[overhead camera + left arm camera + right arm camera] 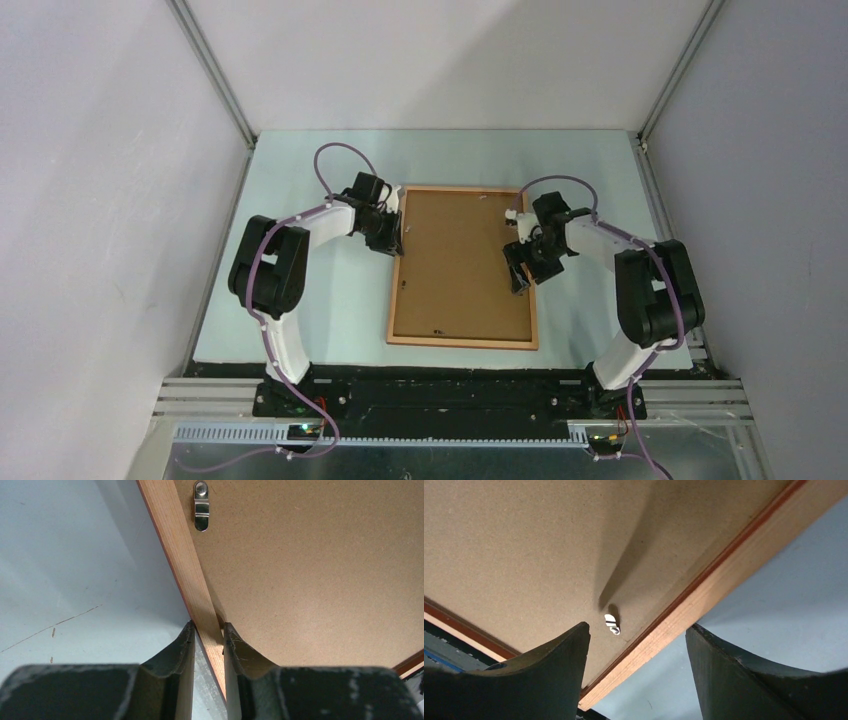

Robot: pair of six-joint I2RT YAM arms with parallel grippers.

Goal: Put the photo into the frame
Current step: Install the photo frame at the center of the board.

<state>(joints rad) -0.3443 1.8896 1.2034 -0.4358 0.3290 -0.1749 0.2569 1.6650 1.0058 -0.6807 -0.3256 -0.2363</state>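
The frame (pixel 396 300) lies face down on the table (pixel 320 300), with the board (pixel 465 265) seated in its back. The photo is not visible in any view, so it cannot be told whether it lies under the board. The left gripper (pixel 207 627) pinches the frame's left rail, fingers pressed against both sides. The right gripper (pixel 636 629) is spread and straddles the right rail without contact. A clip (pixel 201 512) sits on the board just beside the left rail.

Hazards:
- Lifting by the left rail alone is likely to twist the frame, since the pinch is narrow and off-centre.
- If a clip does not hold, tilting may let the board drop out.
- Closing the right gripper off-line may push the frame sideways.
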